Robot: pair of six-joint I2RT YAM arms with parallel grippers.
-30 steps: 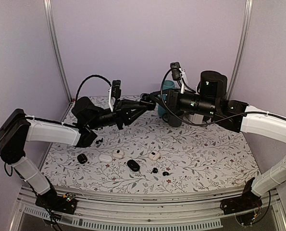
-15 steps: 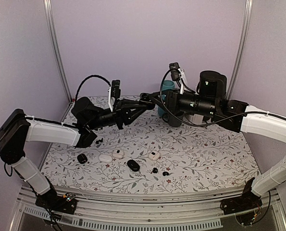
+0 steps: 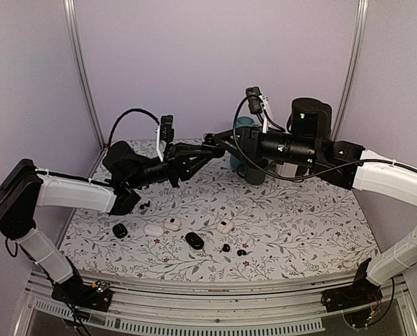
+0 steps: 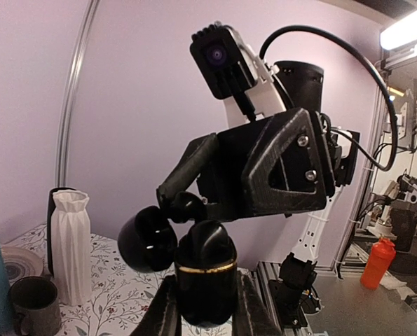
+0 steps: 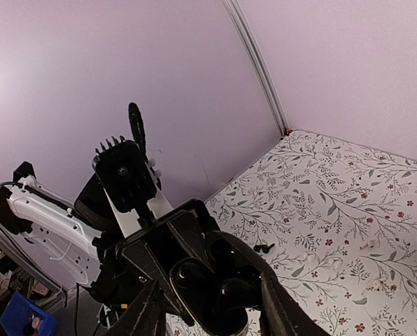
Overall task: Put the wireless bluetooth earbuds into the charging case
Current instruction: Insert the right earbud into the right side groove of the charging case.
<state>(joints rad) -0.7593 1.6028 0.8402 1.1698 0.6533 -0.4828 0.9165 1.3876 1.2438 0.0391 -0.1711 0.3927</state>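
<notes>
Black, glossy and banded in gold, the pebble-shaped charging case (image 4: 207,269) is held up in the air above the far middle of the flower-printed tabletop (image 3: 299,210), its round lid swung open. The left gripper (image 4: 207,304) pinches the case's lower body between its two fingers. The right gripper (image 5: 212,283) meets it from the right with fingers spread, one on each side of the open case, clamping nothing that I can make out. The wells look dark and shiny, and I cannot tell whether a bud already sits in them.

I judge the task half done at best. Two tiny glossy black earbuds (image 3: 226,248) lie loose near the middle of the table, close together, and neither is in a case yet.

Besides the one case held, the table carries two black oval cases (image 3: 194,241), three white pebble cases (image 3: 172,224) and one small dark piece (image 3: 145,205) on the left, too small to name. At the far side stand one teal cup (image 3: 244,126) and one dark mug (image 3: 254,173).
</notes>
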